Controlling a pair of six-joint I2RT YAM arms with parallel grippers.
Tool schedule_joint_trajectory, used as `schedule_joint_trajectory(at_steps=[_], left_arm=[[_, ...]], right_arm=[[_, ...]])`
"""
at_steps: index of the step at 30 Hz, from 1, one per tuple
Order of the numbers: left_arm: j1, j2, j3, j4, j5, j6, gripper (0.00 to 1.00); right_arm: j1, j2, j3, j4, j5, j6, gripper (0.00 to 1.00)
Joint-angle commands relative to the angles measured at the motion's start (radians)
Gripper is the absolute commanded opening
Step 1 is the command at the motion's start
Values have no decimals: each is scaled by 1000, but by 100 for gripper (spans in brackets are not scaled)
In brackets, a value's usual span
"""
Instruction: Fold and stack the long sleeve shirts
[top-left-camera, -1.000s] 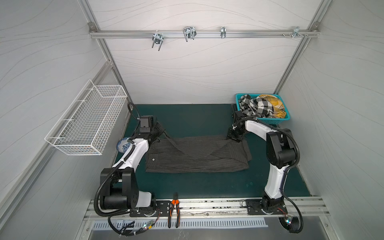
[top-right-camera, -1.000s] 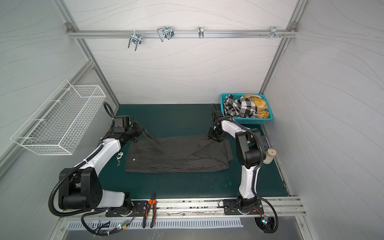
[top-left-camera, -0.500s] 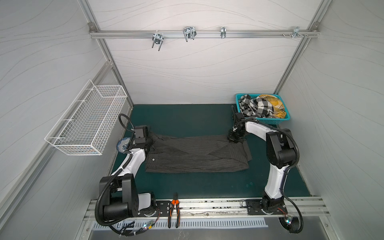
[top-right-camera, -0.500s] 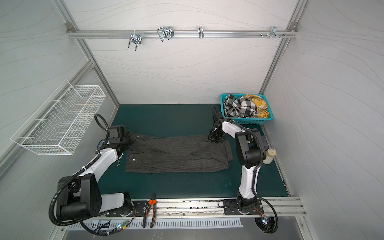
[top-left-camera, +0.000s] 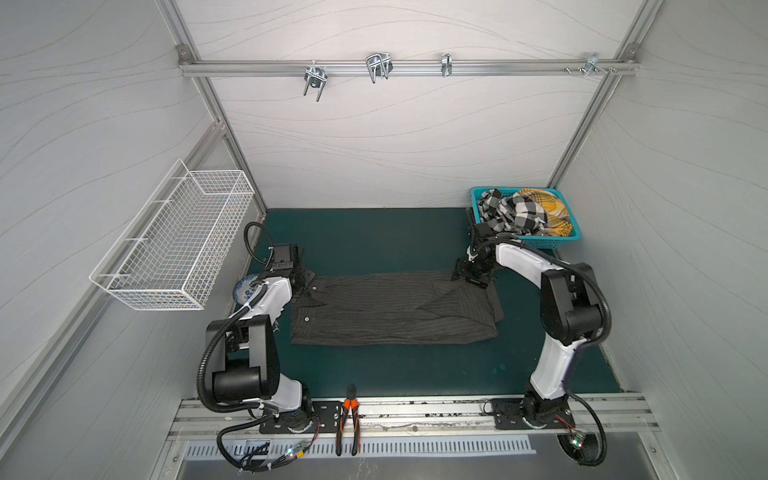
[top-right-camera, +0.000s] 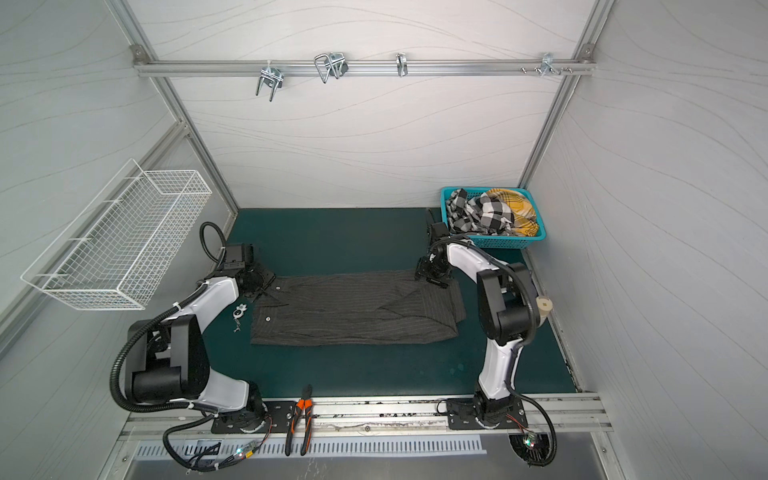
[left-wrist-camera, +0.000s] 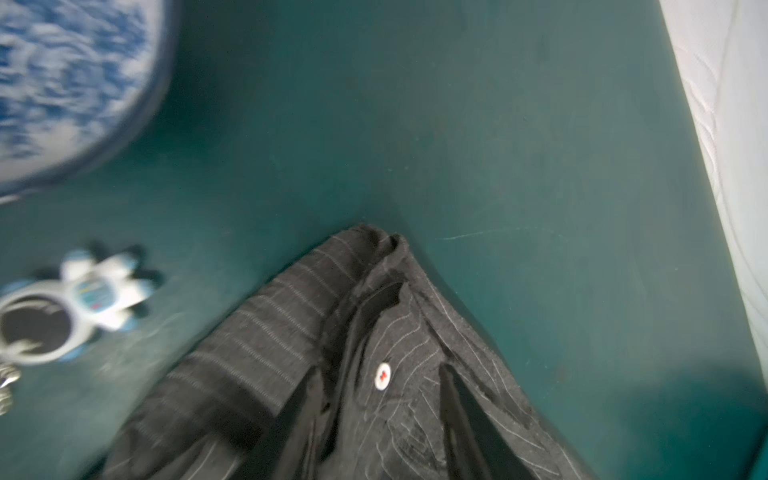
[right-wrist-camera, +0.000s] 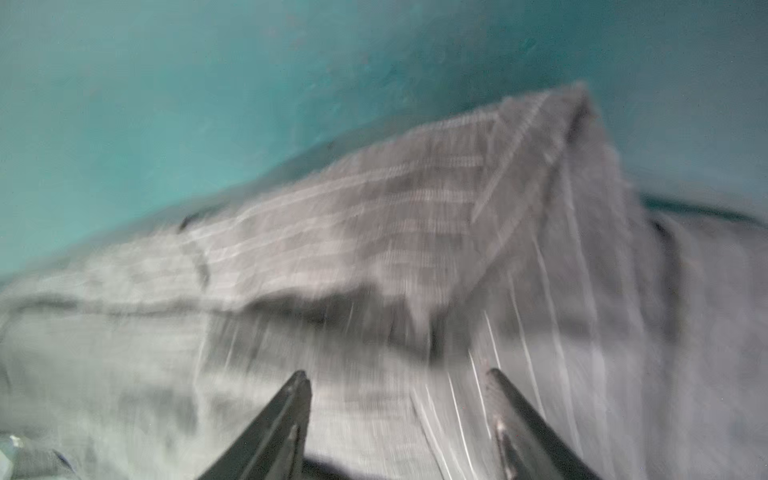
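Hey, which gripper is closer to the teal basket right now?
Right. The right gripper sits at the shirt corner just in front of the basket; the left gripper is at the shirt's cuff end, across the mat.

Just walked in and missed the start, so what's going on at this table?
Two robot arms are folding a dark pinstriped shirt, which lies partly folded on the green mat. The left gripper sits at its cuff end and the right gripper at the opposite end's far corner, both with jaws open, gripping nothing. More clothes wait in the blue basket.
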Motion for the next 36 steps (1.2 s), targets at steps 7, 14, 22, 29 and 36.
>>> schedule_joint_trajectory(at_steps=[7,14,22,29,36], left_arm=[[-110,-52,96,-204,-72,-34,54],[-140,242,149,-170,74,-19,18],[-86,303,131,-183,65,-11,2],[-55,269,102,-222,78,22,0],[-372,91,-20,-138,209,-27,20]], right_arm=[[199,-397,-300,-191,87,117,68],[281,-395,-485,-67,21,264,35],[245,-79,-373,68,12,249,20],[142,308,328,-146,54,80,20],[158,225,569,-323,88,-21,60]])
